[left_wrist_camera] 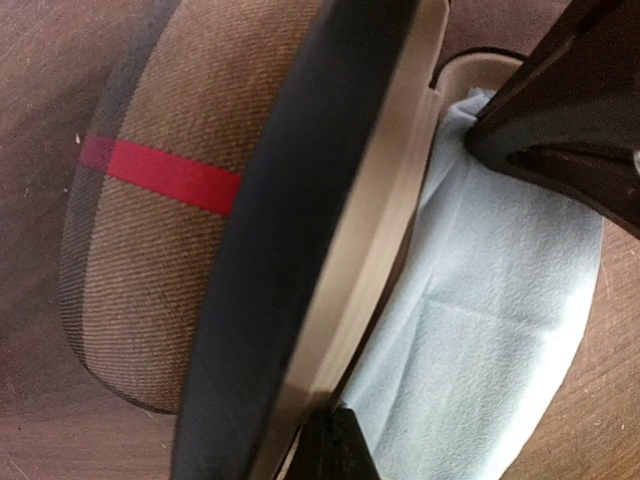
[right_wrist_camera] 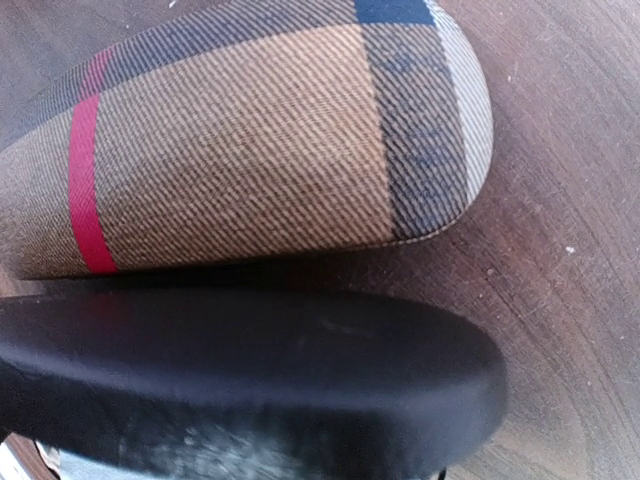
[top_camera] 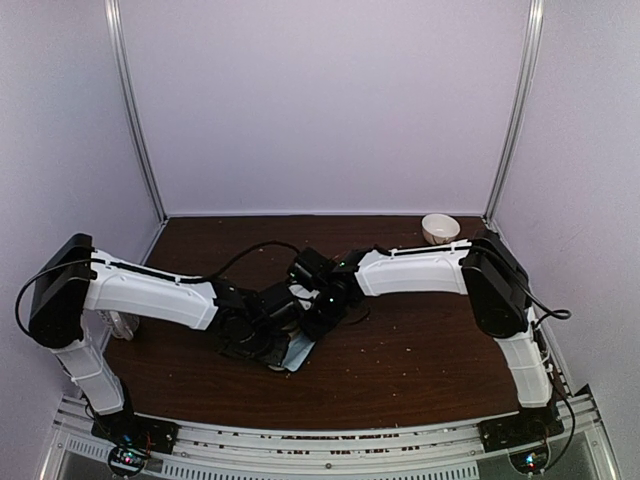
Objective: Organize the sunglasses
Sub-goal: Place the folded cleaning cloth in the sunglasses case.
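Note:
The sunglasses are hidden in every view. A black oblong case stands open, its lid raised edge-on with a cream lining. A pale blue cloth lies inside it. My left gripper is shut, its dark tip against the lid's lower rim. Mid-table my right gripper meets the left gripper, and its dark body hangs over the cloth. The right wrist view shows the black case close below, but none of that gripper's fingers.
A brown plaid case with a red stripe lies right beside the black case on the dark wooden table. A white bowl sits at the back right corner. Purple walls enclose the table.

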